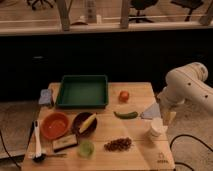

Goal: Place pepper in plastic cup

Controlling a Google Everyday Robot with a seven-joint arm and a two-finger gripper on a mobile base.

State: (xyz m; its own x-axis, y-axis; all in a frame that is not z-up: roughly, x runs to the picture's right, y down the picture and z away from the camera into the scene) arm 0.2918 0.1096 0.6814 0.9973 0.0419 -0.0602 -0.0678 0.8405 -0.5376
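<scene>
**Q:** Setting: a wooden table (142,92) in front of a dark wall panel, with office chairs beyond the rail above. The landmark is the green tray (82,76) on the table's far side. Where is the pepper?

**A:** The pepper (125,114) lies flat on the wood off the tray's near right corner, a little nearer the camera than the tomato (124,95). It is slightly curved, and its long axis runs almost parallel to the tray's front rim.

**Q:** And the gripper?

**A:** The gripper (166,116) hangs from the white arm (187,87), well to the right of the tray at the table's right edge, close to the white cup (156,130). Whether it is open or closed cannot be told. The pepper is not in it.

**Q:** Which relation governs the coming move?

**A:** From the gripper, the pepper lies toward the tray, apart from it and at about the same depth on the table. One end of the pepper therefore points at the gripper. The grasp would probably have to close across the pepper's short axis, from far side to near side.

**Q:** And the destination?

**A:** The plastic cup (86,148) stands in front of the tray near the table's front edge. The carry would likely continue in the same sideways direction and also come toward the camera.
</scene>
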